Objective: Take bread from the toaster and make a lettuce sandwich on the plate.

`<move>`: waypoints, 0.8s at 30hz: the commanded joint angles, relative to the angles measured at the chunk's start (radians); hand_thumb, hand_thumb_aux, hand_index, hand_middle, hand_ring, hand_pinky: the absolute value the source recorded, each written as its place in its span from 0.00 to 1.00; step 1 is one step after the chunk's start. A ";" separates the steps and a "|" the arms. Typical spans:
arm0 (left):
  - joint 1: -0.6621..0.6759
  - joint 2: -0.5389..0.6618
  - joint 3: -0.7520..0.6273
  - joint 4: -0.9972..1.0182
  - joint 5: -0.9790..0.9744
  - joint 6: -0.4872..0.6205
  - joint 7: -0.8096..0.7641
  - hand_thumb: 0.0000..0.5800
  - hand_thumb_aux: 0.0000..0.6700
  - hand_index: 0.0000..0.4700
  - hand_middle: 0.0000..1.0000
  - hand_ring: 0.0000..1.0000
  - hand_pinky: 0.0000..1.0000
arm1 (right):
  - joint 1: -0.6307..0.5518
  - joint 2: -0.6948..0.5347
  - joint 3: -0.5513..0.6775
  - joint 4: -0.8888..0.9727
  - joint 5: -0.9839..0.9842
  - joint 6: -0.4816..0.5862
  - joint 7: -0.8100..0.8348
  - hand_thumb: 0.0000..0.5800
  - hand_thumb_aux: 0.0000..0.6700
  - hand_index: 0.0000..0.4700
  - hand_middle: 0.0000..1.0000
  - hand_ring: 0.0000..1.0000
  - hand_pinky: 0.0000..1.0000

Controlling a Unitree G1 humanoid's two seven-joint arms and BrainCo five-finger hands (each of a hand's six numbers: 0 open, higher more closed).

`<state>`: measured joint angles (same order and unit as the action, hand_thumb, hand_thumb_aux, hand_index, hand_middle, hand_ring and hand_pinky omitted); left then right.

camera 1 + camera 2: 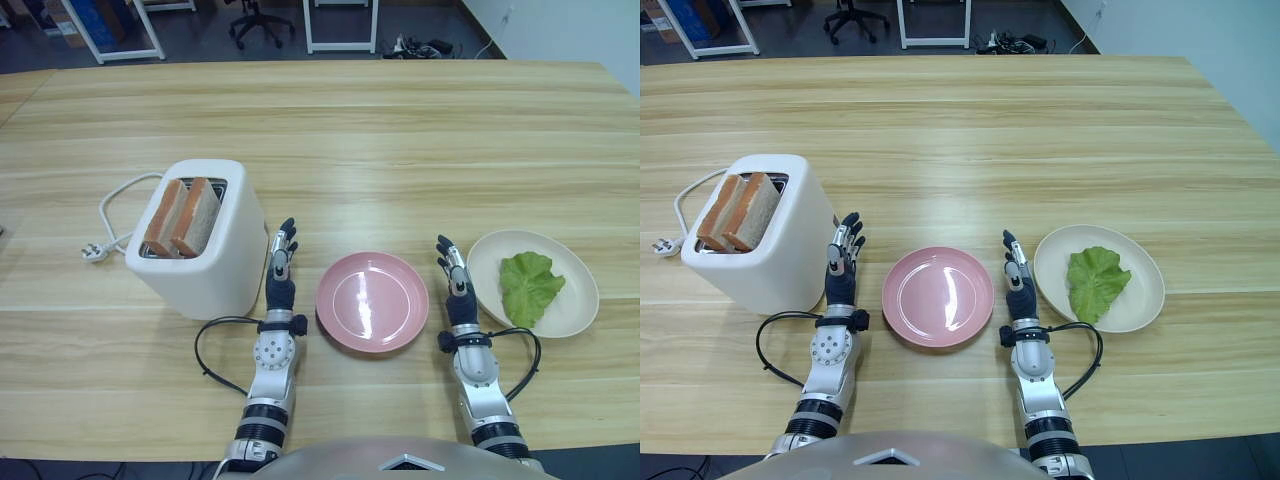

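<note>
A white toaster [205, 260] stands at the left with two slices of bread [183, 216] sticking up from its slots. An empty pink plate [372, 301] lies in the middle near the front edge. To its right, a lettuce leaf [527, 286] rests on a cream plate [575, 300]. My left hand [281, 268] is open, fingers straight, between the toaster and the pink plate. My right hand [453, 275] is open too, fingers straight, between the pink plate and the cream plate. Neither hand touches anything.
The toaster's white cord and plug [95, 250] trail off to its left. The wooden table [380, 150] stretches far back. Black cables loop at each wrist [215, 350]. An office chair and table legs stand beyond the far edge.
</note>
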<state>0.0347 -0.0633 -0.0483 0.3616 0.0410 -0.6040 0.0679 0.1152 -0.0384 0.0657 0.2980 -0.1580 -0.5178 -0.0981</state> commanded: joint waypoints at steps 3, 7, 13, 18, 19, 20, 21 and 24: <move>0.006 0.002 0.001 0.015 0.003 -0.009 -0.014 0.00 0.00 0.00 0.00 0.00 0.00 | 0.005 0.003 -0.005 -0.006 0.011 0.015 0.006 0.00 0.00 0.00 0.00 0.00 0.00; 0.009 0.000 0.002 0.008 -0.016 0.003 -0.033 0.00 0.00 0.00 0.00 0.00 0.00 | 0.003 0.007 -0.010 -0.003 0.014 0.005 -0.002 0.00 0.00 0.00 0.00 0.00 0.00; 0.057 0.016 -0.045 -0.140 0.056 -0.048 -0.050 0.00 0.00 0.00 0.00 0.00 0.00 | 0.004 -0.005 -0.021 -0.013 -0.042 0.002 -0.069 0.00 0.00 0.00 0.00 0.00 0.00; 0.154 0.099 -0.066 -0.739 0.000 0.076 -0.140 0.00 0.00 0.00 0.00 0.00 0.00 | 0.001 0.008 -0.005 0.000 0.003 -0.008 -0.021 0.00 0.00 0.00 0.00 0.00 0.00; 0.156 0.145 -0.018 -0.875 -0.071 0.125 -0.147 0.00 0.00 0.00 0.00 0.00 0.00 | 0.001 0.010 -0.003 0.001 0.000 -0.010 -0.022 0.00 0.00 0.00 0.00 0.00 0.00; 0.155 0.200 0.049 -0.984 -0.140 0.154 -0.155 0.00 0.00 0.00 0.00 0.00 0.00 | 0.001 0.014 -0.002 0.002 0.001 -0.011 -0.022 0.00 0.00 0.00 0.00 0.00 0.00; 0.151 0.249 0.128 -1.056 -0.183 0.168 -0.159 0.00 0.00 0.00 0.00 0.00 0.00 | 0.001 0.017 -0.003 0.004 0.002 -0.012 -0.022 0.00 0.00 0.00 0.00 0.00 0.00; 0.113 0.356 0.354 -1.068 -0.203 0.205 -0.151 0.00 0.00 0.00 0.00 0.00 0.00 | -0.001 0.025 -0.005 0.012 0.002 -0.014 -0.029 0.00 0.00 0.00 0.00 0.00 0.00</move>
<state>0.1647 0.1640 0.0843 -0.5678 -0.0923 -0.4733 -0.0754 0.1153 -0.0311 0.0602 0.2918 -0.1733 -0.5360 -0.1280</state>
